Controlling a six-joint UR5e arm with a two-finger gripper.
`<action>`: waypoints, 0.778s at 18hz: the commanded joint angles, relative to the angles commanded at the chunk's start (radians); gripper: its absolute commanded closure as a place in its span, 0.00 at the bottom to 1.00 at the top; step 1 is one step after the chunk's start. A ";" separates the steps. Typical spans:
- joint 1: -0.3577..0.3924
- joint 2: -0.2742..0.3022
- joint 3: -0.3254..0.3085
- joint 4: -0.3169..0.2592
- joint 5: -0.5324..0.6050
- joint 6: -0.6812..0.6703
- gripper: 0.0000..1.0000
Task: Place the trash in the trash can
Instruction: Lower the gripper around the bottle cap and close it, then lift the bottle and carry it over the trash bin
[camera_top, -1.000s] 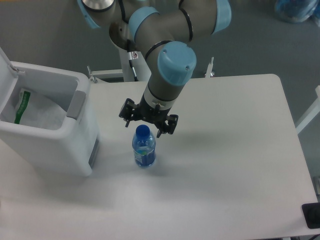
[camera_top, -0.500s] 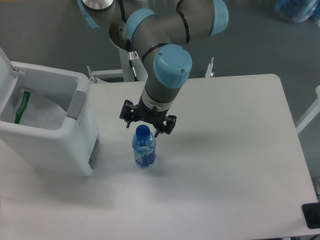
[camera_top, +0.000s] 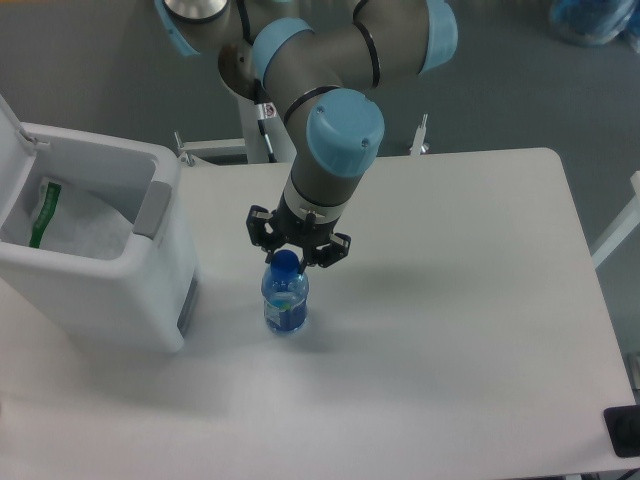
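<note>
Just white table (camera_top: 450, 330) (grey floor (camera_top: 100, 70) beyond)

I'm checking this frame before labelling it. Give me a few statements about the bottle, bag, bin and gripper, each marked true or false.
1. The bottle stands upright on the table. True.
2. The plastic bag lies on the table. False: it is inside the trash can.
3. The gripper is at the bottle's blue cap. True.
4. The trash can's lid is closed. False: it is open.
5. The bottle's cap is red. False: it is blue.
</note>
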 joint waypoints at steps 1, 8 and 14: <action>0.000 0.000 0.021 -0.002 -0.002 0.000 0.70; 0.018 0.072 0.152 -0.011 -0.112 -0.058 0.70; 0.074 0.178 0.201 -0.009 -0.290 -0.084 0.70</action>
